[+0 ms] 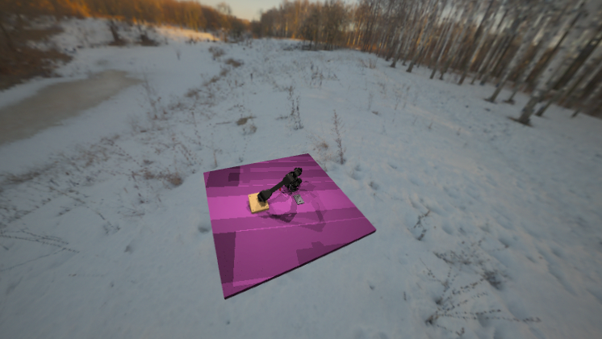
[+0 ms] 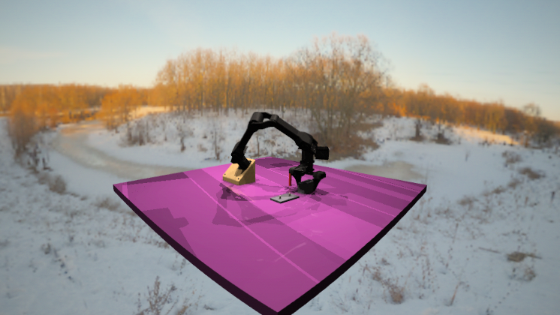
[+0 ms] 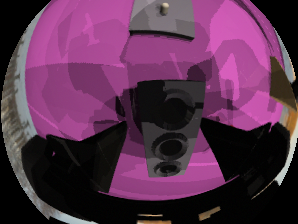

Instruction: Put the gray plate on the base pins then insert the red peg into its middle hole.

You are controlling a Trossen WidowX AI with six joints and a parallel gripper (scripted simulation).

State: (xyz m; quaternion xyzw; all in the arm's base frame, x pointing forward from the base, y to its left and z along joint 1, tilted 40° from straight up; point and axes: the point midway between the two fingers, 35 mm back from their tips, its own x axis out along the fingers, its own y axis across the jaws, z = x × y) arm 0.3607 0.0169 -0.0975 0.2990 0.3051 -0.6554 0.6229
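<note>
The gray plate (image 2: 306,187) (image 3: 154,132), a thick block with three round holes, stands on the purple table. My gripper (image 2: 308,188) (image 3: 164,123) is open and low, with a finger on each side of the plate and nothing clamped. In the top view the arm hides the plate. The gray base (image 1: 299,202) (image 2: 276,199) (image 3: 142,22) lies flat beside the plate; its pins point up and bear nothing. The wrist view shows only part of it, with one pin. The red peg (image 1: 280,189) (image 2: 290,178) stands upright near one finger; it is not visible in the wrist view.
The tan wedge-shaped mount (image 1: 254,207) (image 2: 233,176) (image 3: 283,82) carries the arm at one side of the purple table (image 1: 261,253) (image 2: 274,250). The arm arches from it over to the plate. The base and peg are close to the gripper.
</note>
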